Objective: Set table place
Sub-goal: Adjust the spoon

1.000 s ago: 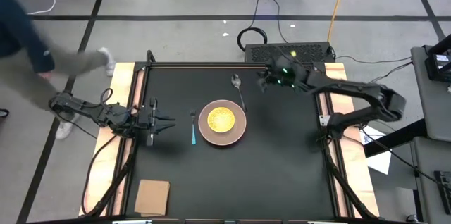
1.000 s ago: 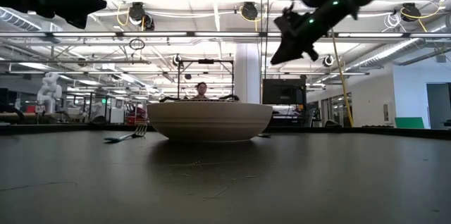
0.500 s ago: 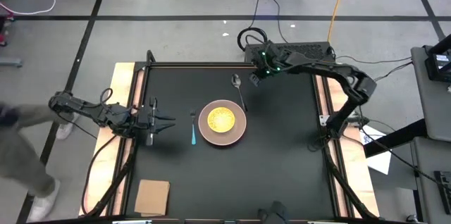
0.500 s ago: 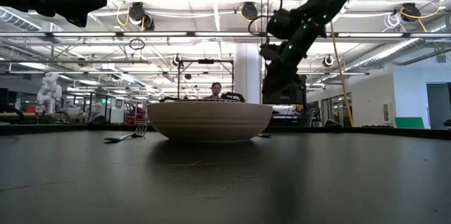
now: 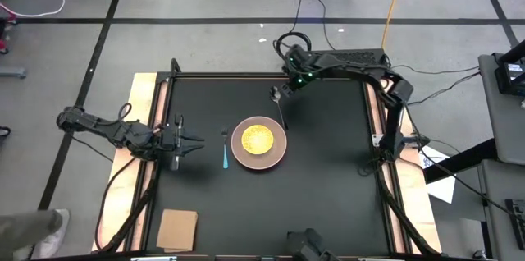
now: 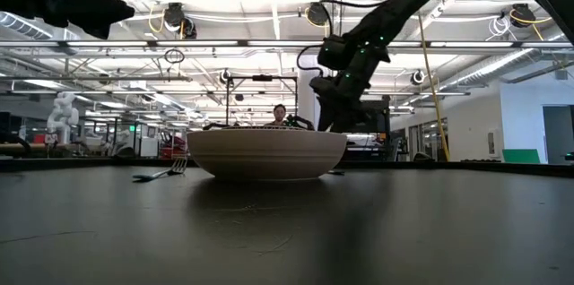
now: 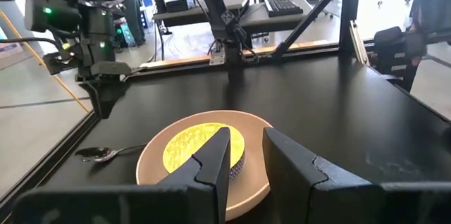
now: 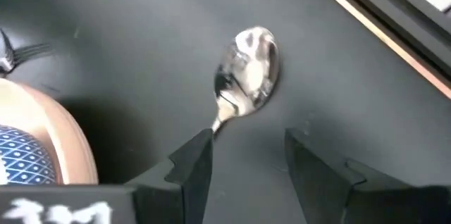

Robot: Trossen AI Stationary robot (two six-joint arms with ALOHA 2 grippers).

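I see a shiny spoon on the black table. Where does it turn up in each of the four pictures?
High view: the spoon lies beyond the plate, at the right gripper.
Low view: not discernible; the plate blocks it.
Left wrist view: spoon beside the plate.
Right wrist view: spoon bowl ahead of the open fingers.
Shared landmark: the plate.

Tan cardboard square (image 5: 177, 229) near front-left corner; person's shoe (image 5: 51, 230) on floor
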